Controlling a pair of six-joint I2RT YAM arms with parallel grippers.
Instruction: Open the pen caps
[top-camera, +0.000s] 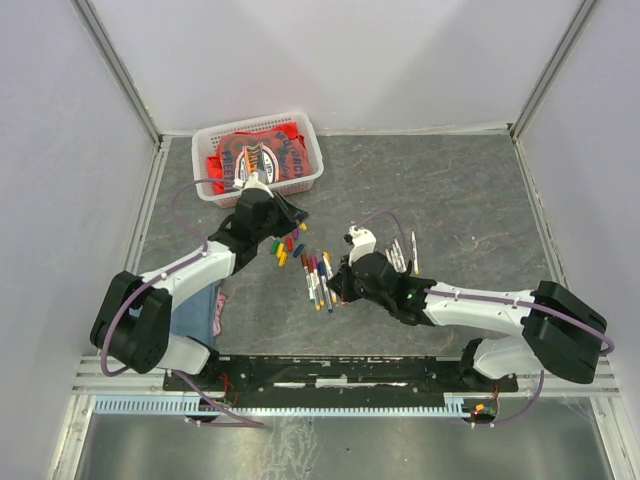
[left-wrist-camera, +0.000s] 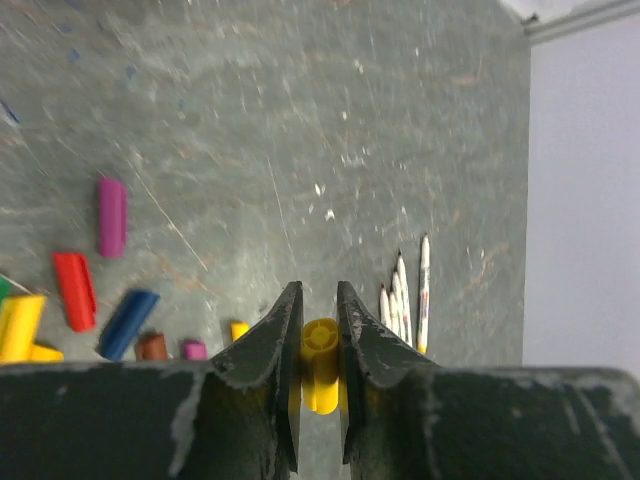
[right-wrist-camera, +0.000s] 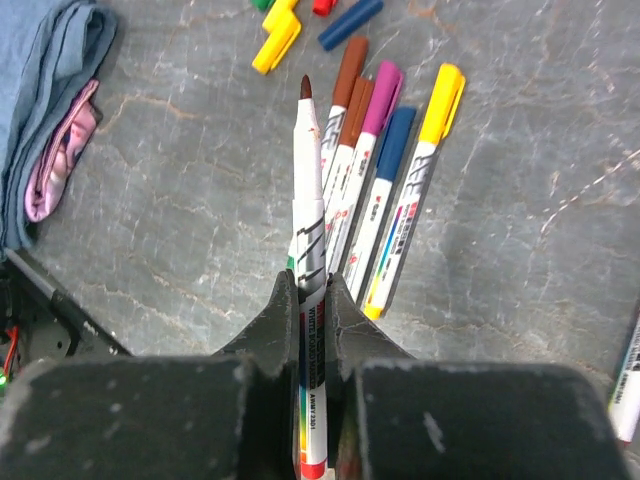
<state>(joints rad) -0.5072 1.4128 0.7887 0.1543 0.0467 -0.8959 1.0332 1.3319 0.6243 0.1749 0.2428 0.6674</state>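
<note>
Two pincers, each closed on something, share the job. At centre left of the top view the left pincer (top-camera: 296, 216) hangs beside a scatter of short loose plastic caps (top-camera: 284, 248). Its own camera shows the jaws narrowed onto a stubby yellow plastic cap (left-wrist-camera: 320, 365), gripped by its sides with the hollow end facing out, clear of the grey marbled worktop (left-wrist-camera: 300, 120). Right of centre, the right pincer (top-camera: 338, 285) clamps a thin white pen barrel (right-wrist-camera: 308, 170) with a bare brown tip, held above five white pens (right-wrist-camera: 395, 135) wearing brown, magenta, blue and yellow caps. My reading is that one pen is done and both halves need setting down. The yellow cap is best released low over the loose pile at the lower left of the left wrist view, so it does not roll. The bare pen is best laid parallel to the row of uncapped white barrels (left-wrist-camera: 405, 300) at lower right there. For the next pull, grip barrel and cap separately and draw straight along the pen's axis. The left wrist view shows the cap in the jaws, which is also visible from above. The right wrist view shows the waiting cap colours plainly. Only the top view shows the white slotted basket (top-camera: 315, 150) holding a red printed cloth (top-camera: 270, 140) at upper left.
</note>
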